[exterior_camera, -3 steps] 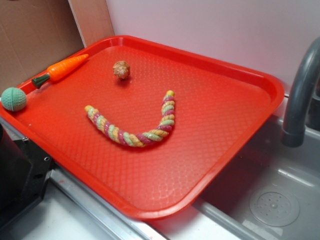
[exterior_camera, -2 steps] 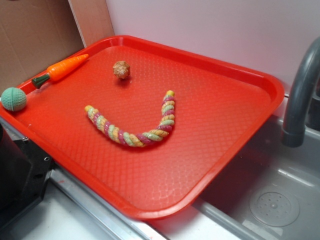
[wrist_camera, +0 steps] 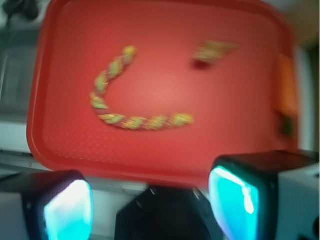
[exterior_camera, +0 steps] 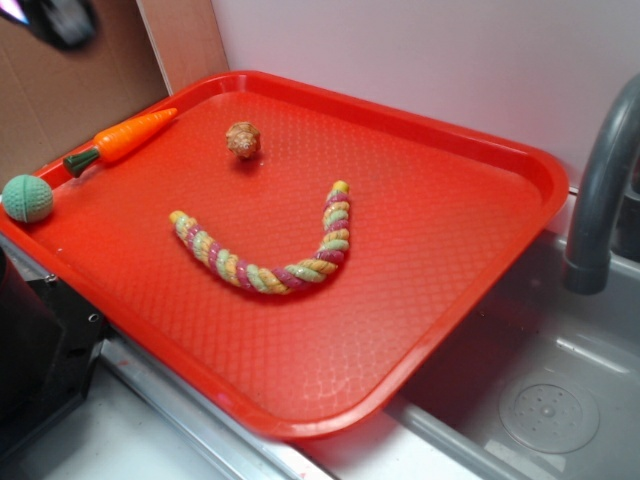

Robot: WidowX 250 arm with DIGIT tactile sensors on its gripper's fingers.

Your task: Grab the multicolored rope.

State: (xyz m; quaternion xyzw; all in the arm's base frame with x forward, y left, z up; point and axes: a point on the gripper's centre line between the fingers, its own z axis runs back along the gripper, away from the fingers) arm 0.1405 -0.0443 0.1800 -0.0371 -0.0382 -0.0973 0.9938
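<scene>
The multicolored rope [exterior_camera: 268,250] lies in a curved V on the red tray [exterior_camera: 470,230], a twisted cord of yellow, pink and green; the wrist view shows it blurred [wrist_camera: 125,100] near the tray's middle. My gripper [exterior_camera: 55,20] appears only as a dark blur at the exterior view's top left corner, high above and far from the rope. In the wrist view my gripper [wrist_camera: 150,202] is open, its two cyan-glowing fingers [wrist_camera: 67,210] wide apart with nothing between them, over the tray's near edge.
An orange toy carrot [exterior_camera: 125,138] lies at the tray's back left rim. A brown ball [exterior_camera: 242,140] sits behind the rope, a green ball [exterior_camera: 27,197] on the left rim. A grey faucet [exterior_camera: 600,190] and sink [exterior_camera: 540,400] stand right; a black block [exterior_camera: 35,340] sits left.
My gripper has come into the exterior view at the top left corner; before it was out of view. The rope and toys have not moved.
</scene>
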